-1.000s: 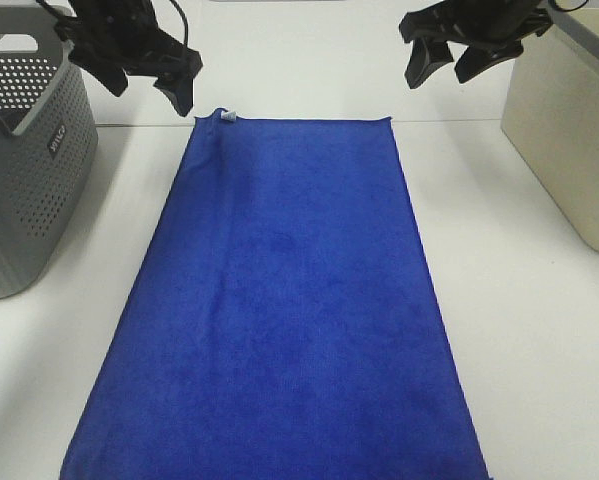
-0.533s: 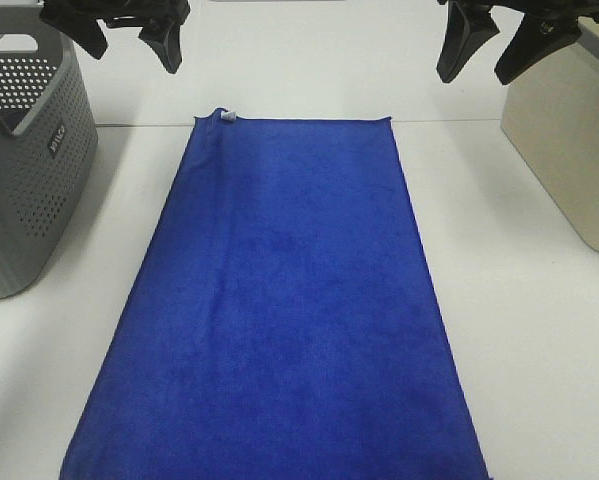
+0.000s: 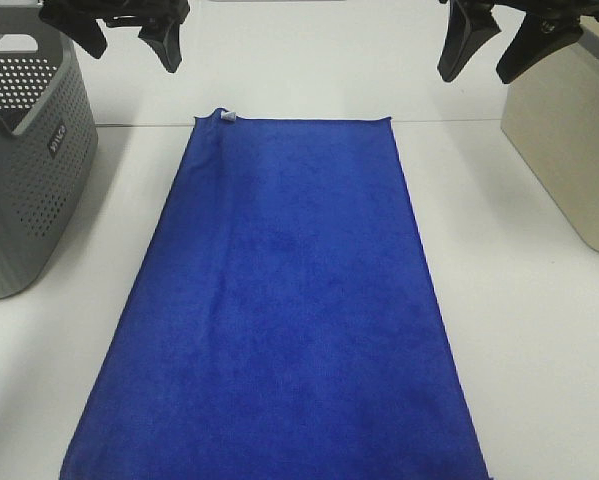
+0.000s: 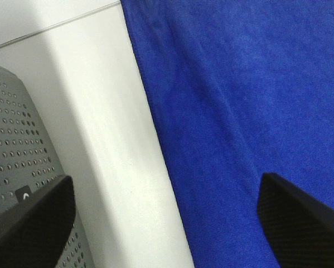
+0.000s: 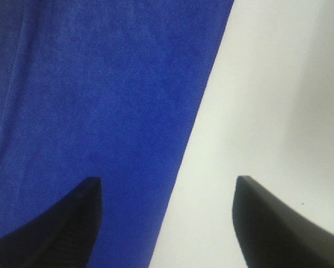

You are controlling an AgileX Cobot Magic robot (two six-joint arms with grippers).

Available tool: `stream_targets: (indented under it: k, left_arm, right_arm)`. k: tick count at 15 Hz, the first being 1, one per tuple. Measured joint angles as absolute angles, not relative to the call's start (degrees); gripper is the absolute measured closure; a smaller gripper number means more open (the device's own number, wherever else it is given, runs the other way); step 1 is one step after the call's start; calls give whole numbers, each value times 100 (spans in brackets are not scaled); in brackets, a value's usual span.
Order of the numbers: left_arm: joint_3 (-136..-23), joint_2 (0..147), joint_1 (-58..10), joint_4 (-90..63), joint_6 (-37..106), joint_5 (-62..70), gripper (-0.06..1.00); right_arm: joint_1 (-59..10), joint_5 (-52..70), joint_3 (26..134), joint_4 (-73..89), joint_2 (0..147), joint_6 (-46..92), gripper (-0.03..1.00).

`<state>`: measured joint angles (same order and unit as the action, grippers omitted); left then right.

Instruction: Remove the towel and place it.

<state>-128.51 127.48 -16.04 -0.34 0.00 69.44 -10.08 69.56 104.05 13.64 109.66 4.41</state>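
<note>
Exterior high: the towel point(image 3: 279, 310) lies spread flat on the table point(image 3: 519, 330), between the grey basket point(image 3: 24, 160) and the beige bin point(image 3: 569, 140). The left gripper point(image 3: 124, 35) and right gripper point(image 3: 504, 45) hang above the towel's far corners, jaws spread, holding nothing.
Left wrist: fingers point(image 4: 300, 215) wide apart over the towel's edge beside the basket.
Right wrist: fingers point(image 5: 61, 231) apart over the towel's other edge.
Progress: the towel looks placed; little seems left.
</note>
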Motion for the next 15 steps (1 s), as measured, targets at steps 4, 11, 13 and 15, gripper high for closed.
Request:
stream_targets:
  k: [4, 11, 13, 15]
  left_arm:
    - [-12851, 12748, -1604, -74, 0, 6944, 11]
    - [-12851, 12731, -1604, -178, 0, 6950, 11]
    - [-12851, 12611, -1558, -115, 0, 6950, 11]
    - [-12851, 12387, -1306, -52, 0, 6956, 11]
  right_arm:
    - [-1008, 6956, 10405, 1329, 10966, 441, 31]
    - [-1008, 6956, 10405, 1329, 10949, 281, 31]
    - [-974, 6956, 10405, 1329, 10823, 281, 31]
    - [-728, 6961, 10405, 1398, 10623, 269, 31]
